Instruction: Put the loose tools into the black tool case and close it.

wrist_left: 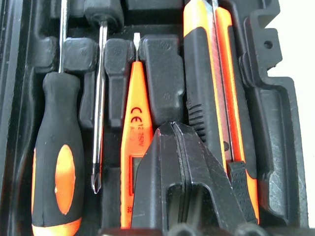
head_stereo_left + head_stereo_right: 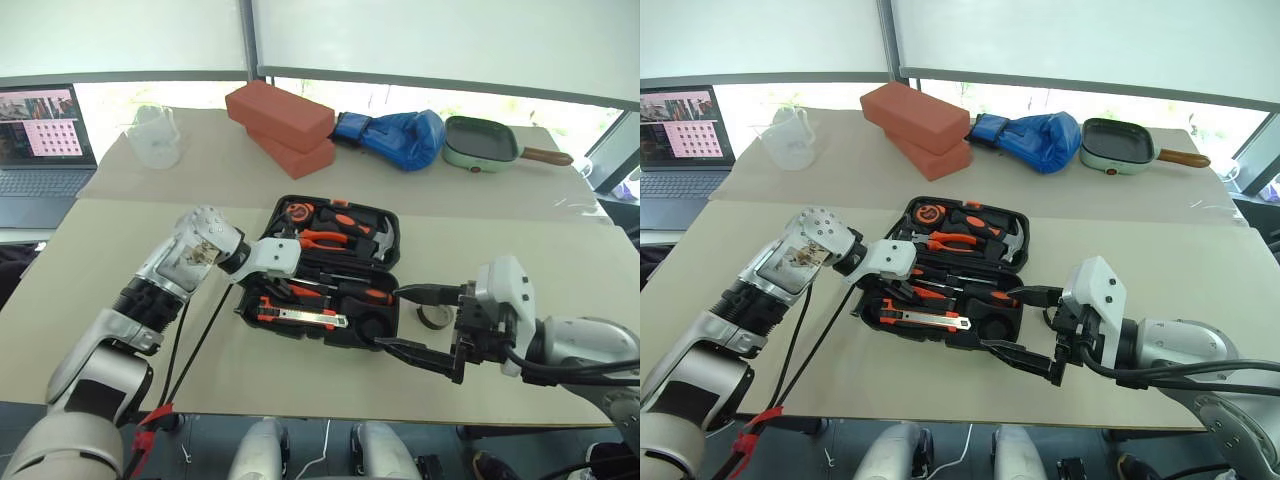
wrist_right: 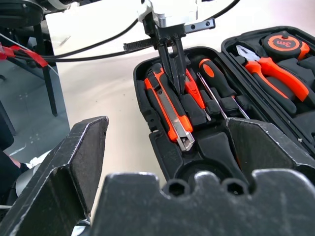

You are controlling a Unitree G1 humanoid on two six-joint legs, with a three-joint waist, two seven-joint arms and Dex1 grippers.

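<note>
The black tool case (image 2: 385, 330) lies open in the middle of the table. In its near half lie the slim red screwdriver (image 1: 135, 123), a black-and-orange-handled screwdriver (image 1: 56, 162) and the orange-and-black utility knife (image 1: 216, 73). My left gripper (image 2: 272, 288) points down into that half. Its shut fingertips (image 1: 172, 129) sit right over the red screwdriver with nothing between them. The right gripper (image 2: 389, 318) stands open at the case's right front corner. A small black tape roll (image 2: 433, 318) lies on the table just right of the case, behind that gripper.
Orange-handled pliers (image 2: 325, 238), a hammer (image 2: 380, 240) and a tape measure (image 2: 298, 212) fill the case's far half. Two red bricks (image 2: 280, 115), a blue boxing glove (image 2: 400, 135), a green pan (image 2: 480, 140) and a clear jug (image 2: 155, 135) stand at the back. A laptop (image 2: 40, 140) sits far left.
</note>
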